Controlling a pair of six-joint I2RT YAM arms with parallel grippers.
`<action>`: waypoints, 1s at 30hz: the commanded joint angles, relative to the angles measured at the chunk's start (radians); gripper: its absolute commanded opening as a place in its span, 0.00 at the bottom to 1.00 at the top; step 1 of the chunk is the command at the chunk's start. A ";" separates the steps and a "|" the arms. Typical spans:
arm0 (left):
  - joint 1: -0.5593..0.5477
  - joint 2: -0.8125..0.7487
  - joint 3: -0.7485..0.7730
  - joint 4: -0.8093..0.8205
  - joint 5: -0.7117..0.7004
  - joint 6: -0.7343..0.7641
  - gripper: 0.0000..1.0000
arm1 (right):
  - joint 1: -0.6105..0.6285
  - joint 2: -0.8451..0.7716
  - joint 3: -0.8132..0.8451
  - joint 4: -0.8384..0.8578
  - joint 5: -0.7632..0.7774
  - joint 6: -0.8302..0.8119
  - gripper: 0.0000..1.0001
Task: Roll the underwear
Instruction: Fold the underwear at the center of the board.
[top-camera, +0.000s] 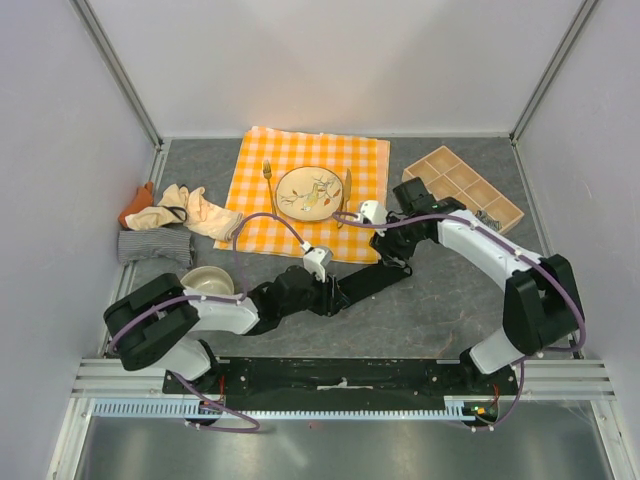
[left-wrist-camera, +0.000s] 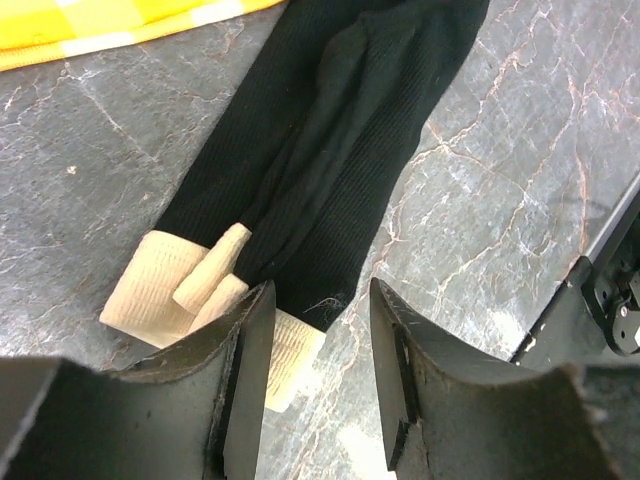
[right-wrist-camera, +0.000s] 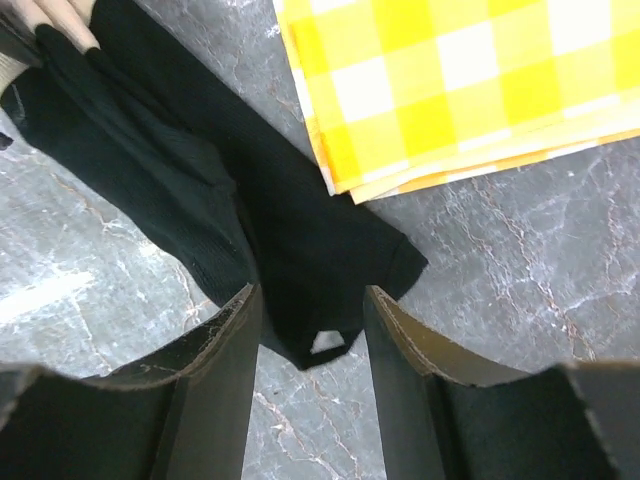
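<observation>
Grey tabletop (top-camera: 440, 300) carries checked cloth (top-camera: 365, 160) at back w/ plate (top-camera: 310, 190) on it. Black pair (left-wrist-camera: 330, 150) w/ cream band (left-wrist-camera: 150, 290) lies flat, stretched long, just beside cloth's near edge, btwn both arms. L tool (left-wrist-camera: 320, 300) released, fingers astride the band end. R tool (right-wrist-camera: 310, 300) released too, astride the opp. end; pads prob. not touching fabric, hard to tell. Far left: striped pair (top-camera: 155, 245), cream ones (top-camera: 195, 212), orange one (top-camera: 135, 205), heaped together.
</observation>
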 joint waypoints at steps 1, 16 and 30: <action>0.006 -0.072 0.054 -0.160 0.023 0.064 0.51 | -0.066 -0.068 0.005 -0.016 -0.192 0.020 0.53; 0.033 -0.177 0.181 -0.350 0.114 0.176 0.55 | -0.126 -0.213 -0.047 -0.031 -0.466 -0.058 0.53; 0.070 0.018 0.479 -0.619 0.258 0.637 0.60 | -0.192 -0.247 -0.112 0.044 -0.561 -0.004 0.90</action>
